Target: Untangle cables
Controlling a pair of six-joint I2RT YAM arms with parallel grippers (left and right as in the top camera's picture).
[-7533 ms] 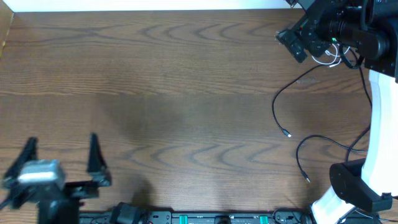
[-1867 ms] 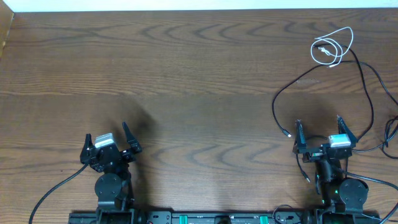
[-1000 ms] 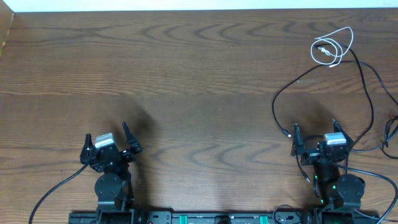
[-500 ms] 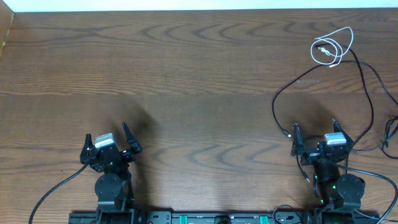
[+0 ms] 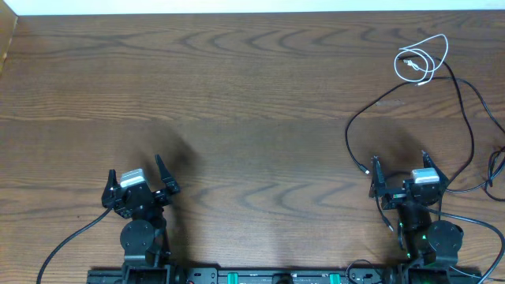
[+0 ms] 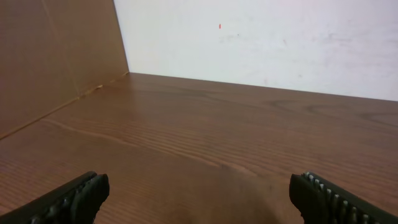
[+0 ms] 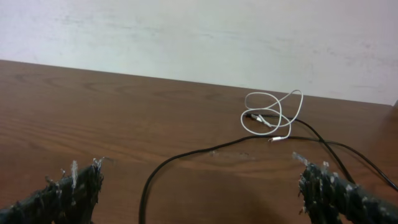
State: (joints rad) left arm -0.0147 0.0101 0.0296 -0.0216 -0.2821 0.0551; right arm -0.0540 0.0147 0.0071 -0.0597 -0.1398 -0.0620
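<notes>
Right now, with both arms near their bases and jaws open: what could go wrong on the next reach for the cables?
1. The black cable curves close by the right gripper, with a plug beside one finger; a descent there could snag and drag it.
2. The white cable overlaps a black strand at the far right; pinching there may lift both and tighten the tangle.
3. Both cables lie on the right; the left gripper would probably need a long reach.

Tabletop (image 5: 252, 87): one, wood-grain.
Robot hands: two, a left hand (image 5: 134, 170) and a right hand (image 5: 400, 161).
White cable (image 5: 418, 67): one, coiled.
Black cables (image 5: 348, 136): apparently two, counted by two free plug ends (image 5: 365, 170). They cross near the right edge, so this count is uncertain.
</notes>
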